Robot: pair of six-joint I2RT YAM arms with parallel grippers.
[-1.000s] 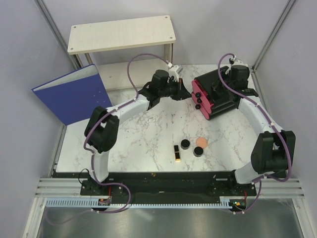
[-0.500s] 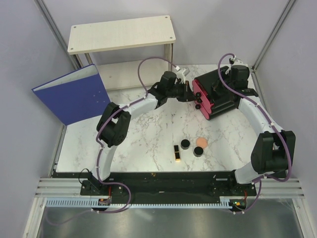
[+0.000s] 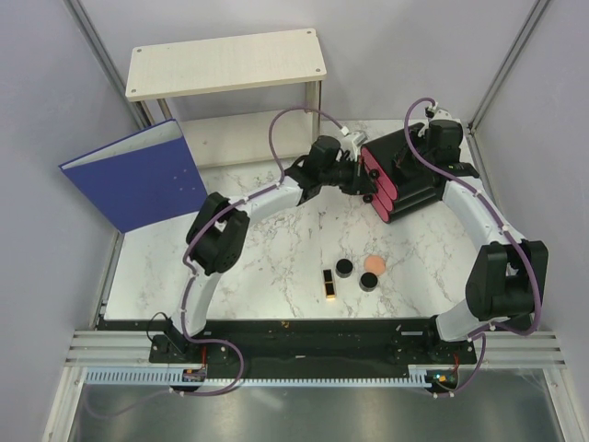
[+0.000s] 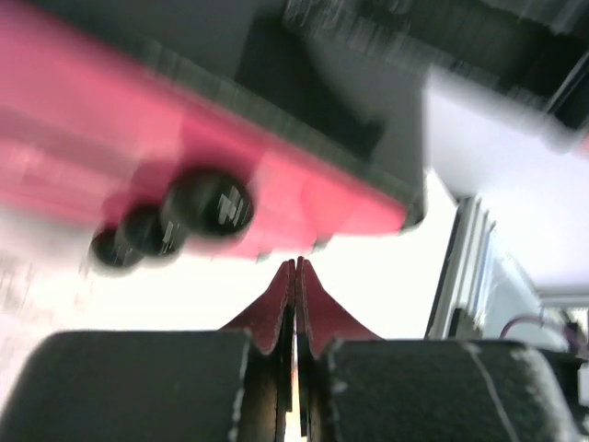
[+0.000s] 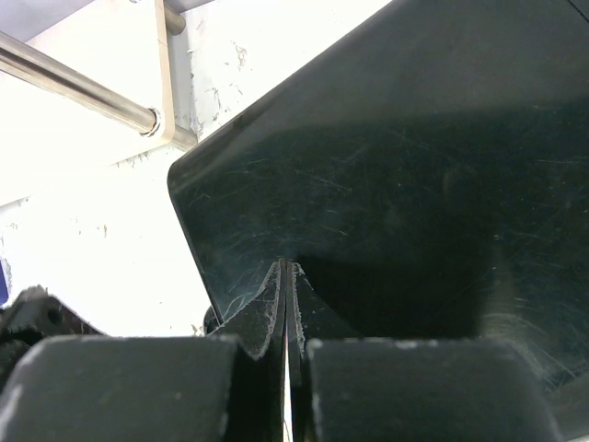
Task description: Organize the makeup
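The left fingers (image 4: 274,308) are pressed together with nothing between them. Their tips point at the pink drawer fronts (image 4: 304,184) of the black organizer box (image 3: 419,195). That view is blurred, so I cannot tell whether the tips touch the pink face. 3 black knobs (image 4: 210,201) sit in a row just to the left of the tips.

The right fingers (image 5: 265,318) are also closed flat against each other, empty, with their tips over the scratched black top of the box. Whether they rest on it cannot be told.

From above, the left arm reaches across from the left to the box's drawer side. The right arm curves in from the right, its wrist over the box's top.

The makeup lies well apart from both, nearer the arm bases on the marble surface (image 3: 267,244). A black-and-gold lipstick (image 3: 328,284) lies flat. Just to its right are 2 round black jars (image 3: 344,268), with a round peach puff (image 3: 375,263) beside them.

A blue binder (image 3: 138,175) leans at the left edge. A pale wooden shelf (image 3: 225,60) stands at the far side.
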